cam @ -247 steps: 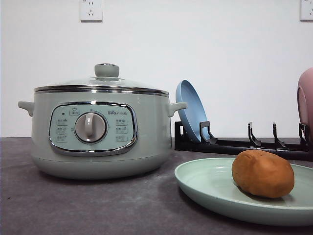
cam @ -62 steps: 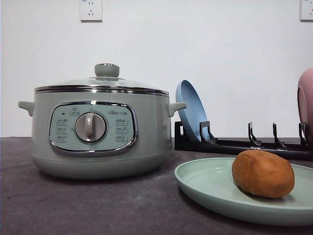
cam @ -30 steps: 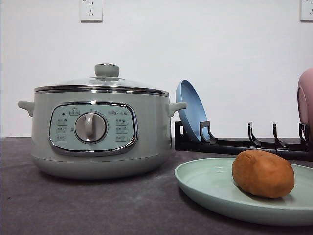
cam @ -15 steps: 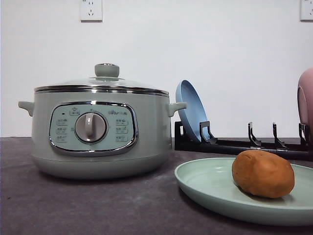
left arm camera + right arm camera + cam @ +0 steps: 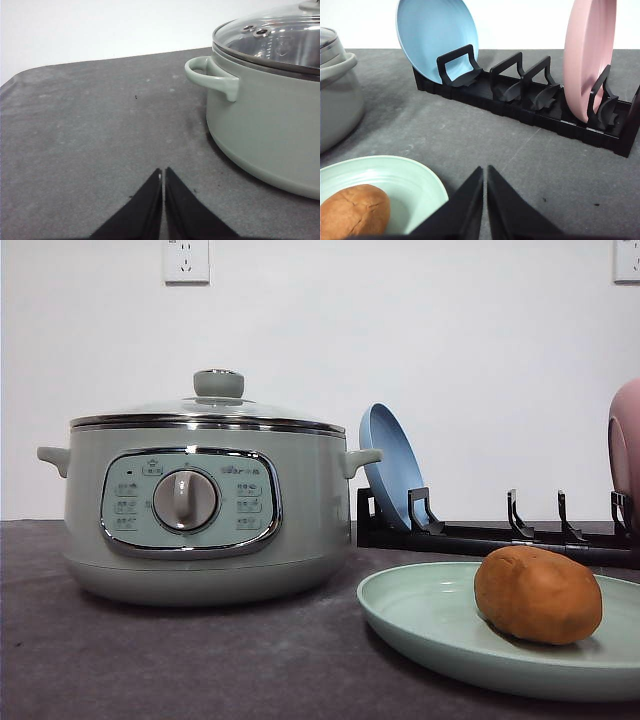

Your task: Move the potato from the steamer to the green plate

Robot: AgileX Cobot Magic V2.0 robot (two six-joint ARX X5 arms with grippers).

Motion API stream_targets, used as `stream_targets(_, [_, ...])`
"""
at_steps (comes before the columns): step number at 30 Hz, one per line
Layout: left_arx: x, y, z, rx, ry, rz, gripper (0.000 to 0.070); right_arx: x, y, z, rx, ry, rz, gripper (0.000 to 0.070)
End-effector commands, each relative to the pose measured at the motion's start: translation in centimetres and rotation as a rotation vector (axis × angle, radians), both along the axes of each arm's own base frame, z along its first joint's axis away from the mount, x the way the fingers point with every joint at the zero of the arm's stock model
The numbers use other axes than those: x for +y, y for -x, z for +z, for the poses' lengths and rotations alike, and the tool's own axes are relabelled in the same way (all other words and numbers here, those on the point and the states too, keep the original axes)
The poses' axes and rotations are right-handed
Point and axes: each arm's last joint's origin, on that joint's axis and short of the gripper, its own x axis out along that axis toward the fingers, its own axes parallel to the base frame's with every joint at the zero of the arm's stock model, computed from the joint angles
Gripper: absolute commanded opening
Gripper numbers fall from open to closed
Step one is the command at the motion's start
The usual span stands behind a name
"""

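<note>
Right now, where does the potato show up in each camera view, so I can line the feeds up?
Front view: potato lies on the green plate, lower right.
Left wrist view: not in this picture.
Right wrist view: potato at the lower left, on the same plate.
Shared landmark: the steamer, beside the plate.

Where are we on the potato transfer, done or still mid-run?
Looks done: the smooth orange-brown potato lies on the wide pale mint-green plate, and the large pale-green steamer pot has its glass lid on. In hand: nothing; the left tool and right tool are both shut and empty, above the dark table. Left: nothing visible.
</note>
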Motion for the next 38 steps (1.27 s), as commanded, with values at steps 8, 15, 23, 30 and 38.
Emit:
stream_targets(8, [0.03, -0.08, -0.76, 0.027, 0.002, 0.005, 0.0, 0.0, -0.03, -0.11, -0.003, 0.005, 0.001, 0.0])
stream_targets(15, [0.03, -0.08, -0.76, 0.027, 0.002, 0.005, 0.0, 0.0, -0.03, -0.11, -0.003, 0.004, 0.001, 0.0])
stream_targets(23, [0.03, -0.08, -0.76, 0.027, 0.003, 0.005, 0.0, 0.0, -0.03, -0.1, -0.003, 0.005, 0.001, 0.0])
stream_targets(30, [0.03, -0.08, -0.76, 0.027, 0.002, 0.005, 0.0, 0.0, -0.03, -0.11, -0.003, 0.004, 0.001, 0.0])
stream_targets(38, [0.03, -0.08, -0.76, 0.027, 0.002, 0.005, 0.0, 0.0, -0.03, -0.11, -0.003, 0.005, 0.002, 0.0])
